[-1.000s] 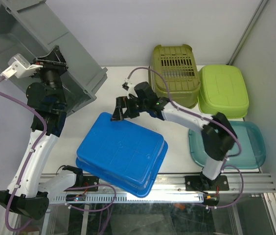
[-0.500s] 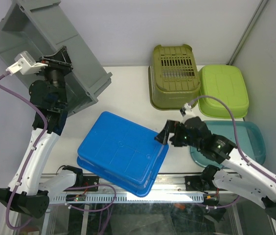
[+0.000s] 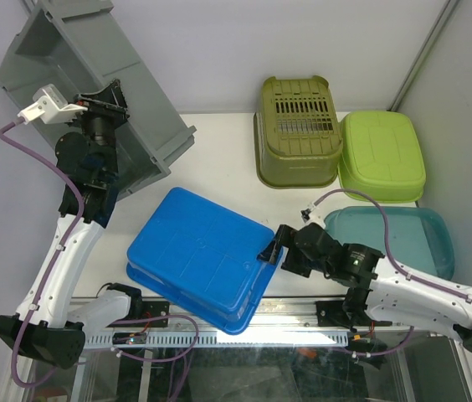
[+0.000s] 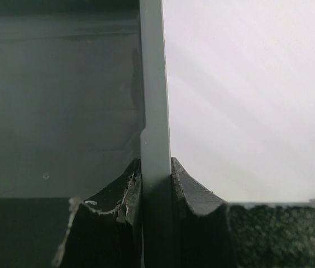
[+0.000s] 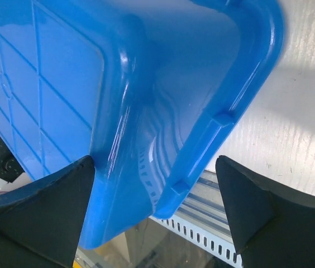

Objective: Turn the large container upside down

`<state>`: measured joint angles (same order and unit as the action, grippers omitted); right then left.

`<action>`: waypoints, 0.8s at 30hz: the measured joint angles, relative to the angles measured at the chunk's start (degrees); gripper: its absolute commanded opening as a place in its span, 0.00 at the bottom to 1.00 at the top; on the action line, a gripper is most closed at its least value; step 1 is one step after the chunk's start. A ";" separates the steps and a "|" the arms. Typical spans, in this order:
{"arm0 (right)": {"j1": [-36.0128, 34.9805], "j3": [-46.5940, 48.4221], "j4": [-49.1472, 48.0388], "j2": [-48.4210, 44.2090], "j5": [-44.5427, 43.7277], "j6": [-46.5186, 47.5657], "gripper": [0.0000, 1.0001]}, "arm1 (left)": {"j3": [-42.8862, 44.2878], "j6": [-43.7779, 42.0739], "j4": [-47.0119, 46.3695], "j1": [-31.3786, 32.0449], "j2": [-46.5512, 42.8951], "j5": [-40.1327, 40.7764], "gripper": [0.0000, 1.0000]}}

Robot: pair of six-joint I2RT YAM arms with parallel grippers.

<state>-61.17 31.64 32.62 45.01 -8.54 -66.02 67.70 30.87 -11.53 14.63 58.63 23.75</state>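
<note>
The large grey container [image 3: 148, 100] is held tilted in the air at the back left, its open side facing my left arm. My left gripper [image 3: 102, 99] is shut on its side wall; in the left wrist view the grey wall [image 4: 154, 100] is pinched between both pads of the gripper [image 4: 156, 184]. My right gripper [image 3: 271, 249] is open and empty at the right corner of an upside-down blue tub [image 3: 202, 251]. In the right wrist view the gripper [image 5: 154, 167] straddles the tub's corner rim [image 5: 224, 117] with its fingers apart.
An olive slotted basket [image 3: 297, 126] and a lime green tub [image 3: 382, 155] lie upside down at the back right. A teal tray [image 3: 424, 243] sits at the right, beside the right arm. A metal rail [image 3: 219, 335] runs along the table's near edge.
My right arm has swung back from the blue tub's far corner to its right corner, staying open. The blue tub has shifted slightly. My left arm has lowered the grey container a little.
</note>
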 measured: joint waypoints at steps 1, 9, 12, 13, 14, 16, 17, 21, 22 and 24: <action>-0.24 -0.28 -0.44 -0.15 -0.33 -0.79 0.91 | 0.00 -0.02 0.00 0.00 0.00 0.00 0.00; -0.59 -1.55 9.66 -16.31 -5.75 -1.14 0.88 | 0.00 0.00 0.15 0.00 0.00 -0.04 0.00; -0.57 -1.55 13.60 -17.84 -6.08 -1.38 0.87 | 0.00 0.04 0.15 0.00 0.00 -0.02 0.00; -0.57 -1.57 14.60 -16.65 -5.81 -1.44 0.87 | 0.00 0.04 0.15 0.00 0.00 -0.02 0.00; -0.59 -1.73 15.02 -15.13 -5.49 -1.46 0.86 | 0.00 0.04 0.15 0.00 0.00 -0.02 0.00; -0.59 -2.27 14.84 -10.40 -4.20 -1.57 0.84 | 0.00 0.04 0.15 0.00 0.00 -0.02 0.00; -0.68 -2.67 14.38 -7.41 -3.58 -1.66 0.82 | 0.00 0.04 0.15 0.00 0.00 -0.02 0.00; -1.88 -3.82 11.28 0.66 -2.19 -2.12 0.70 | 0.00 0.07 0.15 0.00 -0.02 -0.02 0.00; -2.27 -3.93 10.29 1.95 -2.03 -2.27 0.69 | 0.00 0.07 0.15 0.00 -0.02 -0.02 0.00; -3.21 -3.96 7.82 4.66 -1.97 -2.69 0.67 | 0.00 0.07 0.15 0.00 -0.02 -0.02 0.00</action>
<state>-64.38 27.68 40.45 49.67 -10.50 -68.71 67.70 30.94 -11.38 14.63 58.61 23.73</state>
